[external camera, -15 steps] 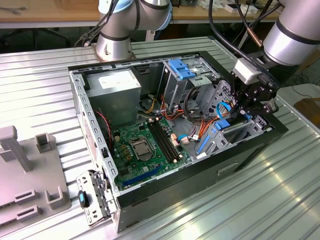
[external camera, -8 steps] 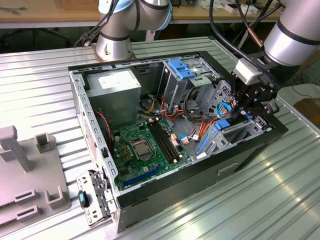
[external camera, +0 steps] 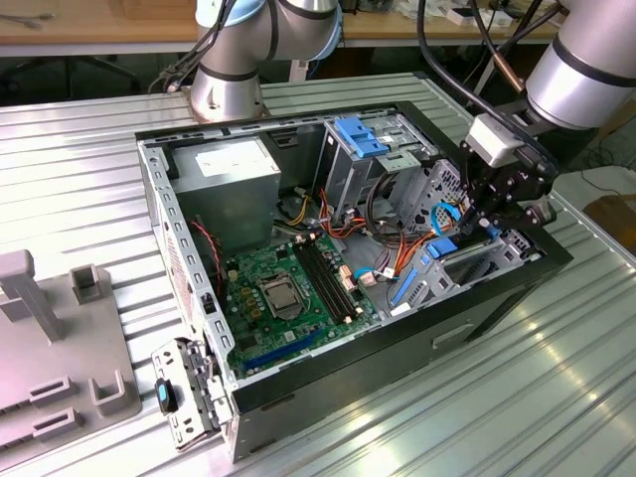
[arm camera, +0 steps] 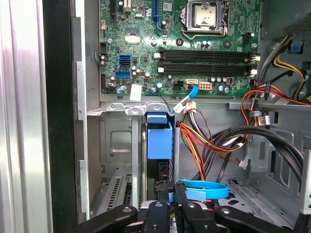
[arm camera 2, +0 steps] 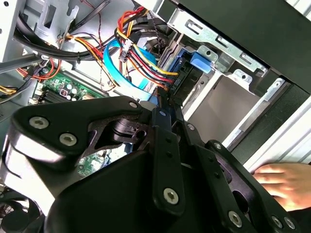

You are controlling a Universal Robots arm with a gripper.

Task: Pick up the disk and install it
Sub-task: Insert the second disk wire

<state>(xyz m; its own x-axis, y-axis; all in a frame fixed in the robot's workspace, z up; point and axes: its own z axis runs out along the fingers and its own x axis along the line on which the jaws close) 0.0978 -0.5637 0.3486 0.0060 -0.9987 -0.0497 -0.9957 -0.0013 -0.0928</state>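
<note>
Nearest the drive bay [arm camera: 121, 145], the tool [arm camera: 167, 194] is down inside the open computer case [external camera: 467, 308], its fingers [arm camera: 156, 213] drawn narrow, almost together. They point at the dark end of the disk [arm camera: 159, 141]. In the first wrist view the disk stands on edge in the bay's slot, its bright blue carrier bracket facing the camera. Whether the tips pinch that end or only rest against it is not clear.

In the second wrist view the tool [arm camera 2: 163, 109] reaches toward the same blue bracket and the cable bundle beside the bay. A person's hand [arm camera 2: 284, 179] lies on the outer side of the case, beyond the bay wall.

Just beside the bay, a flat blue data cable [arm camera: 204, 188] loops across, with orange, red and yellow power leads [arm camera: 204, 145] fanning over it. A plug appears to be seated in the disk.

By these views, the pick-up is done and the disk is already in the bay. What is left is seating it fully and letting go.

Farther from the bay lies the green motherboard [arm camera: 194, 63]. Beyond it, in the exterior view, are the ribbed light-blue latch plate [external camera: 360, 137] and the grey power-supply box [external camera: 234, 174]. The case sits on a ribbed metal surface [external camera: 79, 169].
</note>
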